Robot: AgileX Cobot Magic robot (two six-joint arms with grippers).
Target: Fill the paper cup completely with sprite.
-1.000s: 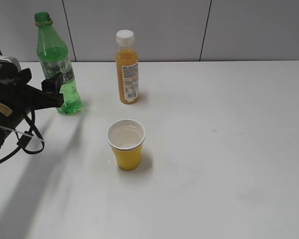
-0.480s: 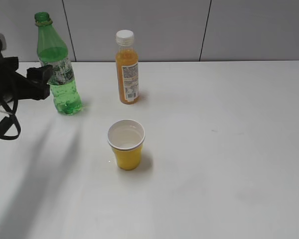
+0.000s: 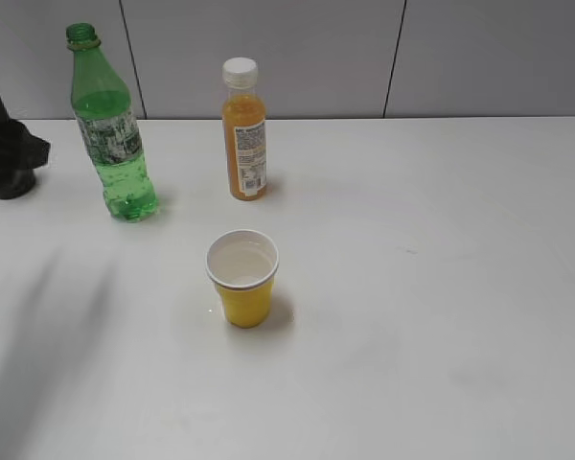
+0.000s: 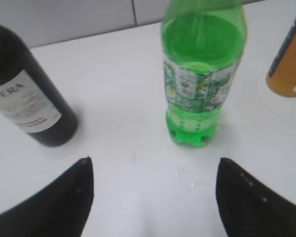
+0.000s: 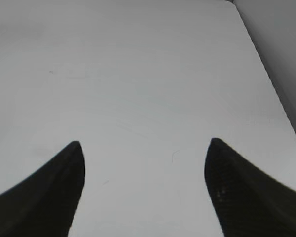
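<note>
Sprite (image 3: 115, 144) and cup (image 3: 242, 278) upright, apart on desk (image 3: 431, 287); both grippers' jaws spread, empty: left (image 4: 153, 170), right (image 5: 144, 148).

The dark bottle (image 4: 32, 101) carried a white label (image 4: 24, 106) with letters that read "TERA" (any earlier letters were cut off at the picture's edge). Print on the sprite (image 4: 200, 74) and the orange juice bottle (image 3: 245, 134) was too small to read.

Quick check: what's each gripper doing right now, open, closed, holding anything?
Left gripper: open, holding nothing; the sprite bottle stands ahead of it.
Right gripper: open, empty, over bare table.
</note>
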